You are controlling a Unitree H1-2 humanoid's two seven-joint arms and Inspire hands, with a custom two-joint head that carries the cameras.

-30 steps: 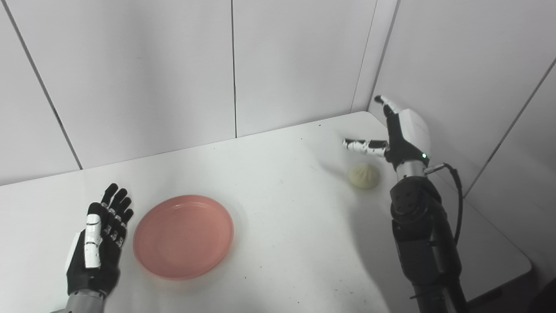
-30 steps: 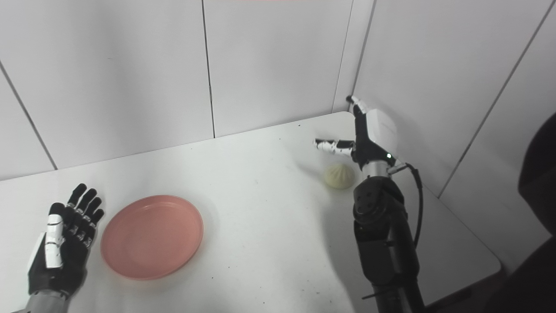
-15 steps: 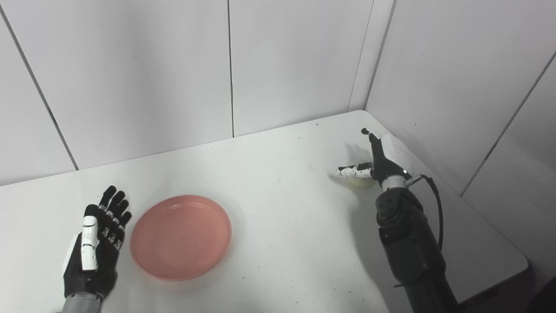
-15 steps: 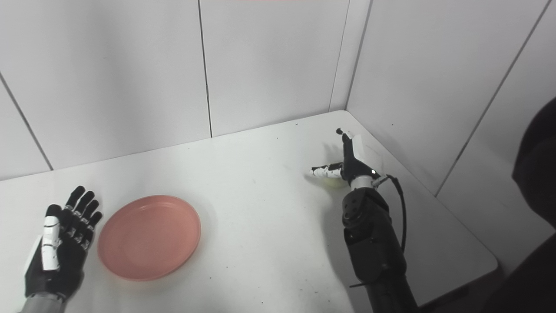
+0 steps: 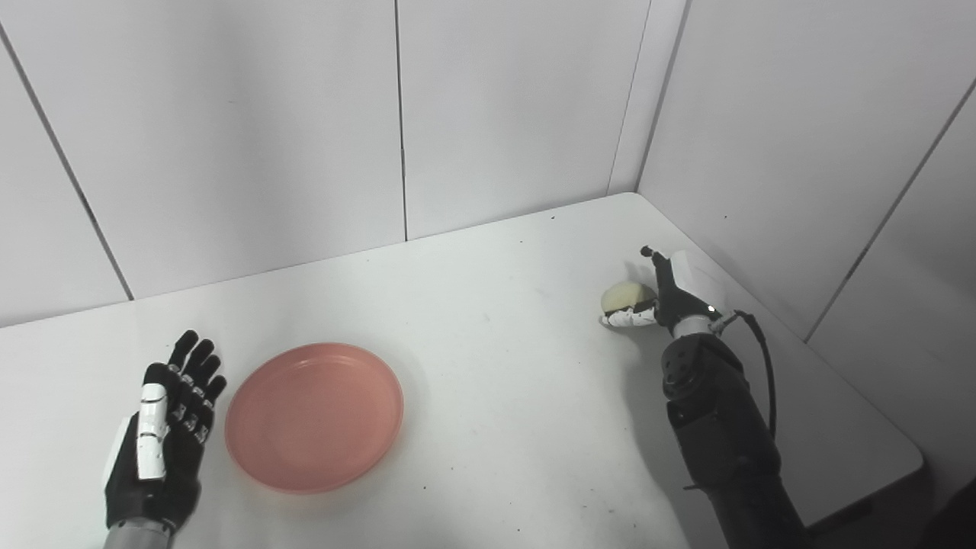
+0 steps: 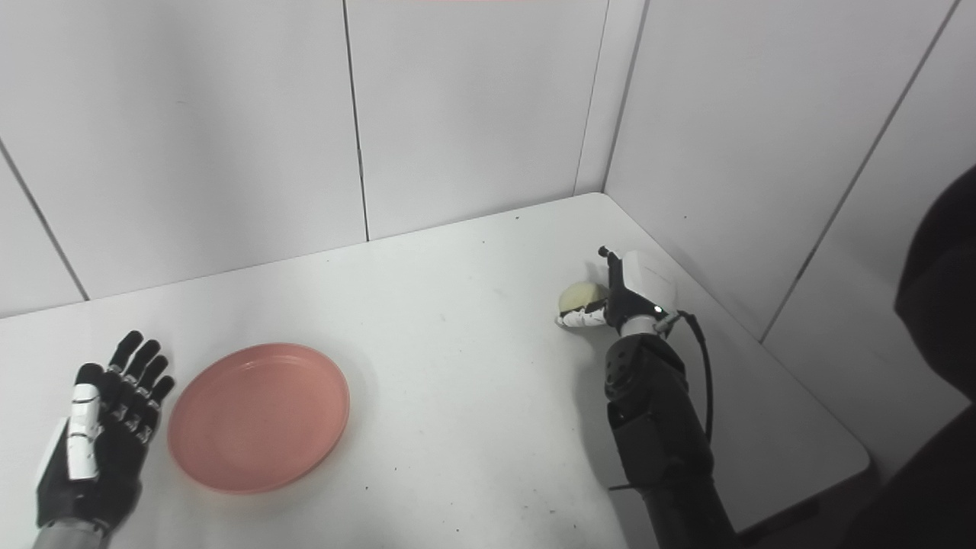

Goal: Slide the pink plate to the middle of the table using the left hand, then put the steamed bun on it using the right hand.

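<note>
The pink plate (image 5: 314, 415) lies empty on the white table (image 5: 496, 396), left of its middle. My left hand (image 5: 164, 435) rests palm-up and open just left of the plate, a small gap from its rim. The pale steamed bun (image 5: 627, 295) is at the far right of the table. My right hand (image 5: 675, 293) is cupped around it, thumb against its near side and palm at its right side, one finger pointing upward. How far the other fingers have closed is hidden.
White wall panels (image 5: 518, 107) stand close behind the table and along its right side (image 5: 801, 152), meeting at the corner just past the bun. The table's right edge (image 5: 862, 381) runs near my right forearm.
My right hand dropped from above the bun down around it, and its thumb now touches the bun, which has shifted slightly. The left hand and plate stay put; the camera drifted a little.
</note>
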